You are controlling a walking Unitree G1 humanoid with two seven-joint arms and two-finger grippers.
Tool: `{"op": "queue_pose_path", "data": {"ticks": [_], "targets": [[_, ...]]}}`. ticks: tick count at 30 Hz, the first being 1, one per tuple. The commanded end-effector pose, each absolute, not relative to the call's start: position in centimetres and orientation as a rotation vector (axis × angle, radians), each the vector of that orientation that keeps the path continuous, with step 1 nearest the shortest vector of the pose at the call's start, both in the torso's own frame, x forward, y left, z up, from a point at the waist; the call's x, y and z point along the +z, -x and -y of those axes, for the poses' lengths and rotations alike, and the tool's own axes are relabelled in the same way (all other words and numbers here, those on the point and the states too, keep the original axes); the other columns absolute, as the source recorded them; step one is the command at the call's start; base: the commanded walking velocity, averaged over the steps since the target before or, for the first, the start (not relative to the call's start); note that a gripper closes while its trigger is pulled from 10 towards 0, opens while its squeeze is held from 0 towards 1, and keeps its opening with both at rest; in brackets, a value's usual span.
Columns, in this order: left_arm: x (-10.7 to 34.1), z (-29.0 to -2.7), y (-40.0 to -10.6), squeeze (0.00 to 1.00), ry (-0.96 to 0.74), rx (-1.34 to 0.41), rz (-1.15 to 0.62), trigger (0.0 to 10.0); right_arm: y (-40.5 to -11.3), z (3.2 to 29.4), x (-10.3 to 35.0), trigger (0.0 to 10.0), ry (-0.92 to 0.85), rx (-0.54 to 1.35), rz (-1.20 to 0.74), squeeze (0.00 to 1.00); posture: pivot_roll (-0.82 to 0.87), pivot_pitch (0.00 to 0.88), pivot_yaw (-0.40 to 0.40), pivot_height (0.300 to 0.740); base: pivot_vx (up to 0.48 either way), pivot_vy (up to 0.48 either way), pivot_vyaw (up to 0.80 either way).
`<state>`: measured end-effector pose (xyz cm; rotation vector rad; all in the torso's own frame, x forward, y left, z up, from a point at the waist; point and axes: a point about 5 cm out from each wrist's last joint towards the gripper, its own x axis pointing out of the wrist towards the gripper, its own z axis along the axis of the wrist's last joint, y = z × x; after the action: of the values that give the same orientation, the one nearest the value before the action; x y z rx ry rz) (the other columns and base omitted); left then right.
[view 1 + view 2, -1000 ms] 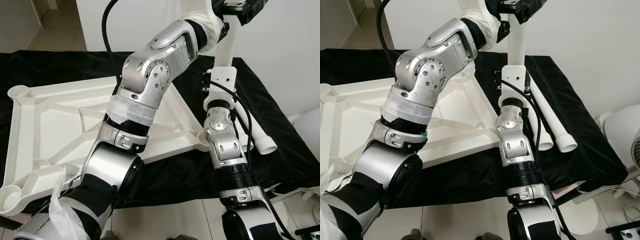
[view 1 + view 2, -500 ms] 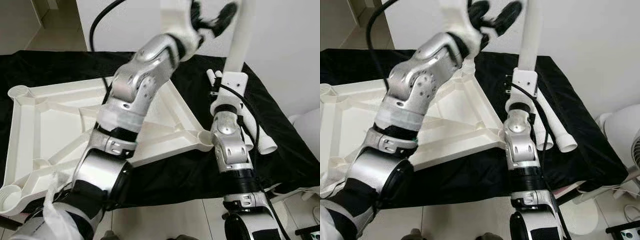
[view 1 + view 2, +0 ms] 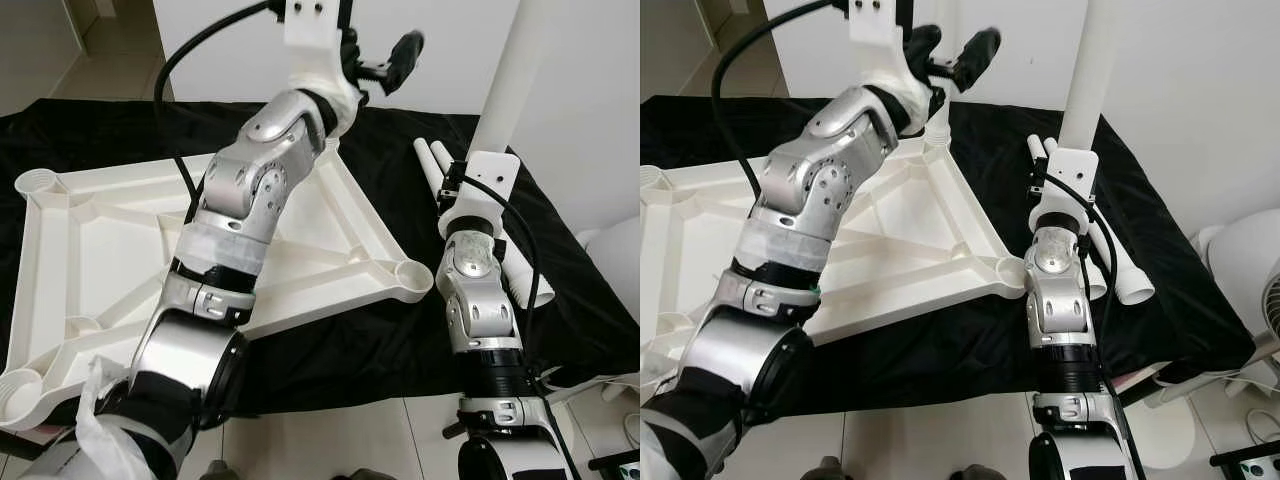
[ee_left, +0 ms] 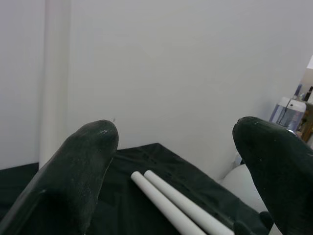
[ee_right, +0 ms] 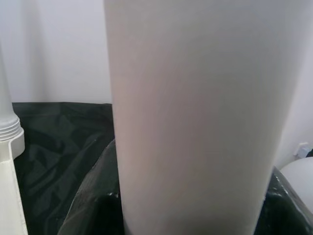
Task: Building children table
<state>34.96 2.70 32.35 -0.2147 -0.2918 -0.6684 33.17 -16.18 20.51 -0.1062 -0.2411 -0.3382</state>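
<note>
black cloth (image 3: 90,130) under white tabletop (image 3: 90,250); right gripper (image 5: 186,215) grips leg (image 3: 510,70).

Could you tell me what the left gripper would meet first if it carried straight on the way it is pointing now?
The left gripper, jaws open, points over the black cloth toward the bare white wall. Nothing lies between; the two white tubes lie lower. Probably the wall, though depth is unclear.

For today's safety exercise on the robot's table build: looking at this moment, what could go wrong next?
1. The right tool holds the long leg low down, so it may tilt or slip.
2. The open left tool, raised beside it, could knock the leg.
3. The spare legs lying on the black cloth might roll if bumped.
</note>
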Motion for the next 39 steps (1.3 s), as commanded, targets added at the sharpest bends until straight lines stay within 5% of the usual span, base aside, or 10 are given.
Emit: {"op": "queue_pose_path", "data": {"ticks": [1, 23, 39], "targets": [[32.7, -2.3, -34.5, 0.00, 0.187, -0.701, 0.319, 10.0, -33.0, 16.3, 20.8, 10.0, 0.090, -0.333, 0.251, 0.00, 0.03, 0.000, -0.079, 0.740, 0.000, 0.000, 0.00], [32.1, -2.0, -34.1, 0.00, 0.124, -0.722, 0.365, 10.0, -32.6, 16.6, 21.2, 10.0, 0.111, -0.328, 0.282, 0.00, 0.00, 0.000, -0.068, 0.740, 0.000, 0.000, 0.00], [28.3, -1.7, -31.4, 0.00, 0.004, -0.946, 0.382, 10.0, -32.3, 16.6, 22.0, 10.0, 0.147, -0.218, 0.350, 0.00, 0.02, 0.000, -0.061, 0.740, 0.000, 0.000, 0.00]]}}
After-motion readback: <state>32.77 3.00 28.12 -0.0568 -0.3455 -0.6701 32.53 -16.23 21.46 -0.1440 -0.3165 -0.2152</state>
